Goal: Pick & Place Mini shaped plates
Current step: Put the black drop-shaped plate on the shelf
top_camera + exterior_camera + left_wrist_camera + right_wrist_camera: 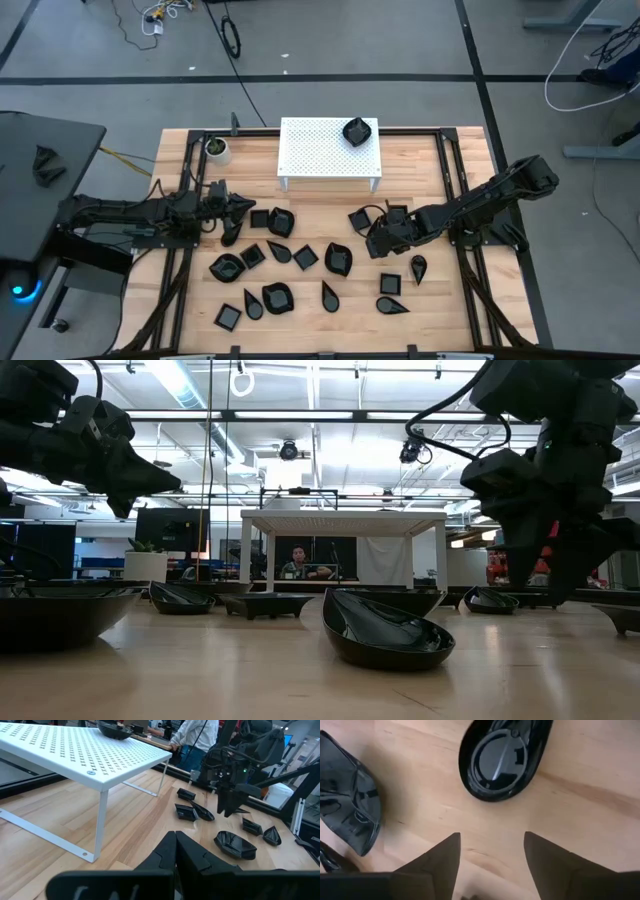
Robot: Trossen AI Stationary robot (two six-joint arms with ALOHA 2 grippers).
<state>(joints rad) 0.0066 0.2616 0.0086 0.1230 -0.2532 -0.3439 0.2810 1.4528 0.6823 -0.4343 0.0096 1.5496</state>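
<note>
My right gripper (380,240) hangs over the wooden table (470,300), a little in front of the white perforated shelf (320,152), and it points down at the board. Its two fingers (440,860) stand apart with bare wood between them, and they hold nothing. Just past the fingertips lies one glossy black dish (502,757) with a rounded shape, and a second dish (350,820) lies near it at the side; neither one touches my fingers. My left gripper (232,212) waits well above the table on the other side, near the front leg of the shelf, and its fingers (192,852) are pressed together with nothing in them. The mini shaped plates (290,270) are scattered on the table between my two arms, in teardrop, square and shell shapes, most of them apart from each other. One more black plate (358,131) already rests on top of the shelf, near its far right corner. A small white cup (216,149) stands left of the shelf.
</note>
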